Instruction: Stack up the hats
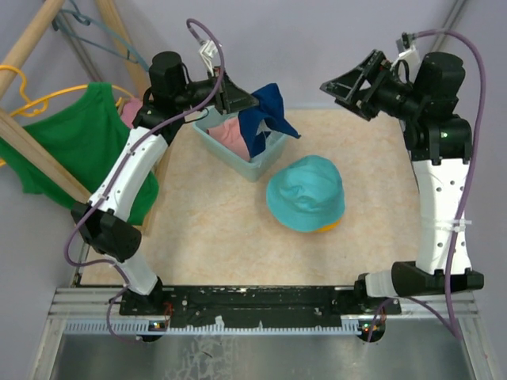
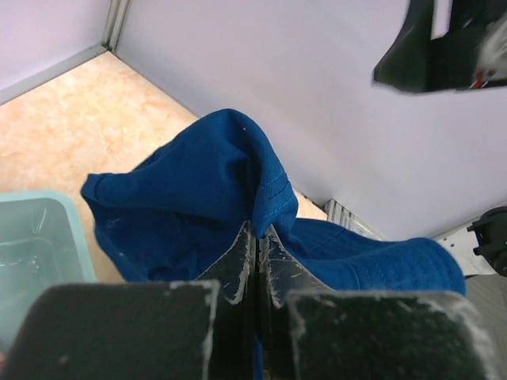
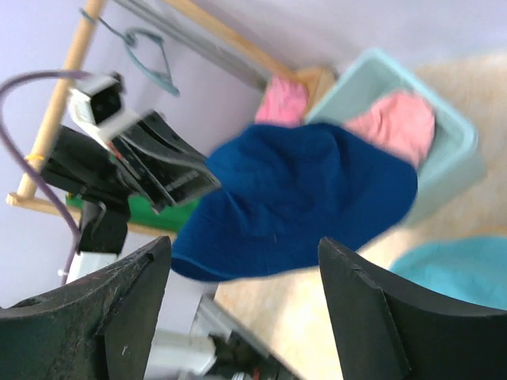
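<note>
My left gripper [image 1: 250, 101] is shut on a fold of the navy blue hat [image 1: 268, 119] and holds it in the air above the bin. In the left wrist view the jaws [image 2: 257, 231] pinch its fabric [image 2: 206, 190]. The teal hat [image 1: 306, 192] lies on the table, on top of the orange-yellow hat, of which only a sliver [image 1: 328, 228] shows. Pink fabric [image 1: 231, 132] lies in the bin; I cannot tell whether it is the pink hat. My right gripper [image 1: 341, 89] is open, empty and raised to the right of the navy hat [image 3: 301, 198].
A light teal bin [image 1: 264, 168] stands at the back middle of the table. A green tank top [image 1: 71, 150] hangs on a wooden rack [image 1: 32, 36] at the left, with more pink cloth [image 1: 131, 111] behind my left arm.
</note>
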{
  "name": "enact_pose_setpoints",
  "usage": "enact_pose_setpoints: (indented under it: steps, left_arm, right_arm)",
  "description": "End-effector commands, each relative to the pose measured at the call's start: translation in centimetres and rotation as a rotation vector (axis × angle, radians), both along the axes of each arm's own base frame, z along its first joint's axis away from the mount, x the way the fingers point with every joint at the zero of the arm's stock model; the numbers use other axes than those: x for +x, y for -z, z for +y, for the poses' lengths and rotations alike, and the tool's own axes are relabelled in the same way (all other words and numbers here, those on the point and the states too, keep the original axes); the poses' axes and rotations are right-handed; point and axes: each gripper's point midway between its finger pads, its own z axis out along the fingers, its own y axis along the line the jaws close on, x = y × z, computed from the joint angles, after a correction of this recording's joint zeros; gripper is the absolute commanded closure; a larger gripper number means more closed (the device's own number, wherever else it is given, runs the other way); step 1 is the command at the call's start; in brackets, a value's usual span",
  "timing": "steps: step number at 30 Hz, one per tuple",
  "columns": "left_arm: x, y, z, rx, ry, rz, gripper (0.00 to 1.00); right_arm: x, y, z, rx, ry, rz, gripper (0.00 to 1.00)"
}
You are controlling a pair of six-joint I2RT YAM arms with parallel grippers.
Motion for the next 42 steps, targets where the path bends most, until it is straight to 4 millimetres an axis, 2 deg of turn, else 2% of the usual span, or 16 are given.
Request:
enact_pose_setpoints:
  steps: [1,4,9,18,30,32,34,35,36,38,39,42]
  left_arm:
    - [-3.2,-5.5,0.7,-0.115,0.017,-0.196,1.00]
    - [-3.5,-6.0,0.7,-0.131,0.005,-0.233,1.00]
    - [-4.6,-6.9,0.2,-0.161,0.021,-0.280,1.00]
    - [-6.3,-7.2,-0.9,-0.181,0.072,-0.290,1.00]
    - [-7.4,-6.4,-1.2,-0.199,0.092,-0.288,1.00]
    - [-7.6,-6.4,-1.1,-0.206,0.096,-0.285,1.00]
    - [-8.0,-6.4,-1.0,-0.208,0.098,-0.288,1.00]
    - [-8.1,-6.4,-0.9,-0.205,0.098,-0.287,1.00]
    - [-8.3,-6.3,-0.8,-0.201,0.101,-0.291,1.00]
    - [-8.6,-5.9,-0.6,-0.186,0.099,-0.296,1.00]
    - [-8.7,-5.4,-0.5,-0.172,0.097,-0.299,1.00]
    - [-8.7,-3.0,0.0,-0.119,0.073,-0.324,1.00]
  right_arm:
    - [-3.0,5.4,1.8,0.116,-0.098,0.308,0.25]
    - [-5.1,5.6,3.2,0.310,-0.184,0.369,0.24]
    - [-6.1,5.7,3.7,0.599,-0.221,0.466,0.23]
    - [-5.2,5.2,3.2,0.686,-0.169,0.467,0.23]
    - [-4.2,8.0,4.7,0.687,-0.142,0.523,0.25]
    - [-3.9,8.4,4.5,0.688,-0.120,0.516,0.31]
    - [-3.6,8.9,4.4,0.683,-0.105,0.512,0.42]
    - [-3.4,9.1,4.3,0.671,-0.091,0.505,0.52]
    - [-3.2,9.3,4.2,0.652,-0.075,0.493,0.70]
    - [-2.6,9.5,3.8,0.592,-0.041,0.457,0.94]
    - [-2.3,9.4,3.8,0.554,-0.033,0.433,1.00]
    - [-1.7,9.1,3.3,0.449,-0.005,0.366,1.00]
